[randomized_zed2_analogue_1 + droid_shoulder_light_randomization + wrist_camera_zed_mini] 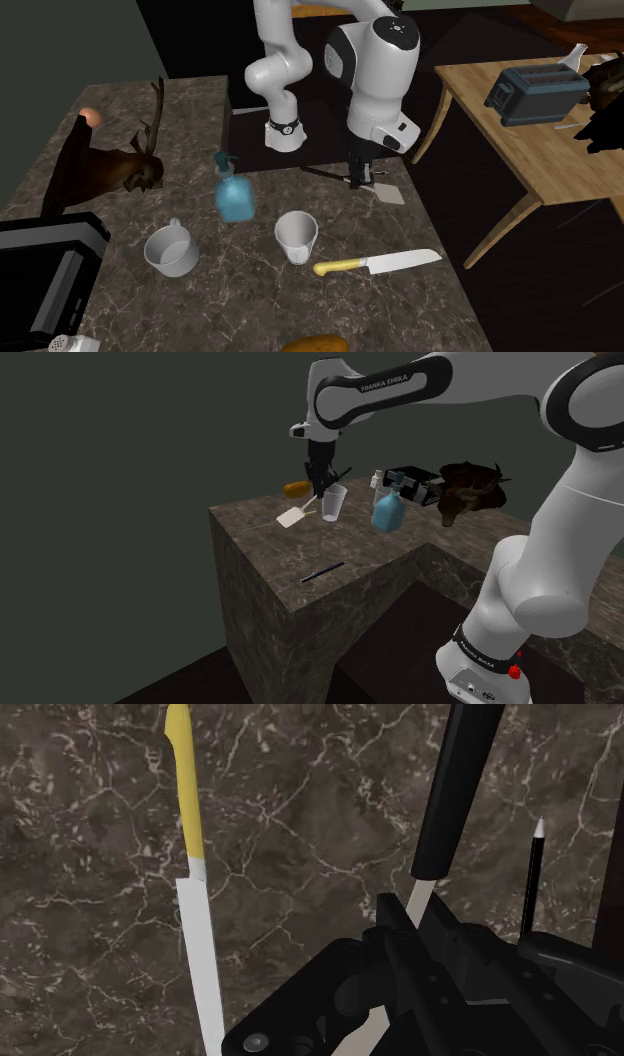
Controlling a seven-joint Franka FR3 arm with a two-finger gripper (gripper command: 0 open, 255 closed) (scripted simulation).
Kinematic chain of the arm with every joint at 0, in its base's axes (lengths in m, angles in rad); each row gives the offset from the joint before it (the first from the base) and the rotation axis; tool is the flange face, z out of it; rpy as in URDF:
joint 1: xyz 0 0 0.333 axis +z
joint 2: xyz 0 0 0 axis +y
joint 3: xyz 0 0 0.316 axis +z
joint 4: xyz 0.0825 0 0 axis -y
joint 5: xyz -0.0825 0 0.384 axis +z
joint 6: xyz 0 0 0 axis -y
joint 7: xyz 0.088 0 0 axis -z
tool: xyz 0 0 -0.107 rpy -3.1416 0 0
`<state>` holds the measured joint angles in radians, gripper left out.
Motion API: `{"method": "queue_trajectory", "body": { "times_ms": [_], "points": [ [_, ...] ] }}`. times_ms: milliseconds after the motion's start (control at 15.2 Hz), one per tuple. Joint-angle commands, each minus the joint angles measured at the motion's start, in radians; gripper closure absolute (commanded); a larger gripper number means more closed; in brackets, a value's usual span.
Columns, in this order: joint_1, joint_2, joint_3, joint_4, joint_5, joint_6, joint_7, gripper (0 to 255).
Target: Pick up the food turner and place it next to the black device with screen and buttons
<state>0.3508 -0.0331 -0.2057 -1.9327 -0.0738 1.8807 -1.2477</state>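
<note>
a: where is the turner, and do you have it?

b: you do. the all-black gripper [319,492] is pinched onto the food turner [455,794], a tool with a thick black handle, a thin white shank and a pale flat blade. in the wrist view the white shank runs in between the fingers and the black handle sticks out beyond them. in the shoulder view the blade sits just below the gripper and to its left, at the far left corner of the dark marbled stone counter [300,607]. i cannot tell whether the blade touches the stone.

a: and the black device?

b: the black device [412,480], a boxy thing, stands at the far edge, well apart from the turner on the shoulder view's right. between them are a clear plastic cup [334,504], just right of the gripper, and a blue pump bottle [388,510] further right.

a: what else lies near your gripper?

b: a knife with a yellow handle and white blade [195,904] lies flat on the counter beside the turner. a thin black pen with a white tip [535,869] lies on the handle's other side. a brown mounted deer head [470,492] sits right of the device.
</note>
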Motion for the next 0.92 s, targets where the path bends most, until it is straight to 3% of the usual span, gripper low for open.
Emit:
{"method": "queue_trajectory", "body": {
  "times_ms": [0,858],
  "points": [
    [0.0,0.0,0.0,0.027,0.001,-0.028,-0.002,255],
    [-0.13,-0.086,-0.148,-0.063,-0.039,0.001,-0.264,255]
  ]
}}
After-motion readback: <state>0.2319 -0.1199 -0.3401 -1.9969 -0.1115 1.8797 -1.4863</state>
